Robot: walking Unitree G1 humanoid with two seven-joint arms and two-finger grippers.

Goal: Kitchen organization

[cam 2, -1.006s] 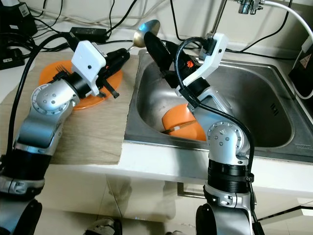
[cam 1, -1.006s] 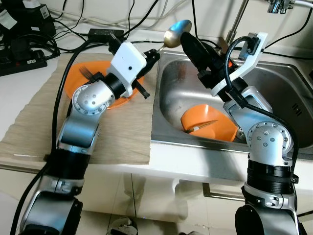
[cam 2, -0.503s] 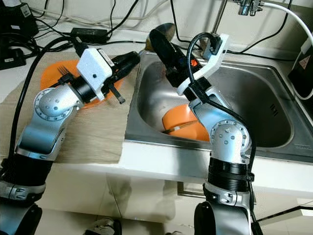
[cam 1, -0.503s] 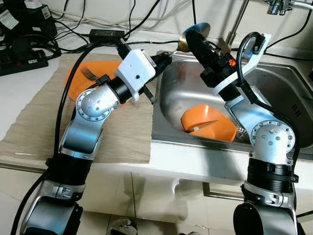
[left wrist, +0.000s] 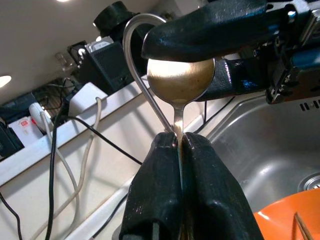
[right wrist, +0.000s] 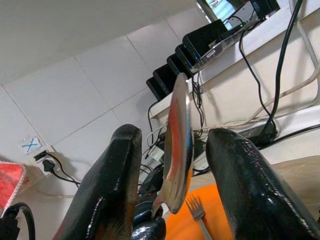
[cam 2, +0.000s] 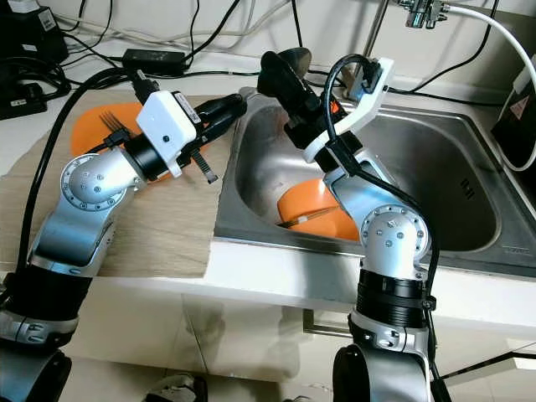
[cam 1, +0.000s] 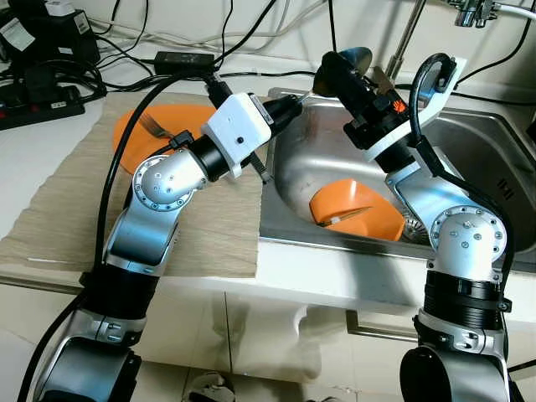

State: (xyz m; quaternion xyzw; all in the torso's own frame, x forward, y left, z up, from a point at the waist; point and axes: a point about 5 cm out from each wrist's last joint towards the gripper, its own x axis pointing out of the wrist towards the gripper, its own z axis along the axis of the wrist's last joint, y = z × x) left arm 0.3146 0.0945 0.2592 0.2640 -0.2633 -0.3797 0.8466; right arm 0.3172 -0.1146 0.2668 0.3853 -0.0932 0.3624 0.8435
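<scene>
Left wrist view shows me the left gripper (left wrist: 178, 142) clamped on the spoon (left wrist: 179, 80) handle above the sink (cam 1: 469, 151); right wrist view shows my right gripper (right wrist: 172, 150) spread wide around its bowl.

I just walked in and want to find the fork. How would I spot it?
Start at the steel sink, then look to the woven mat on the counter beside it. An orange plate lies at the mat's far end, partly behind the robot's left arm. The fork rests on that plate, the one silver thing on orange there.
</scene>
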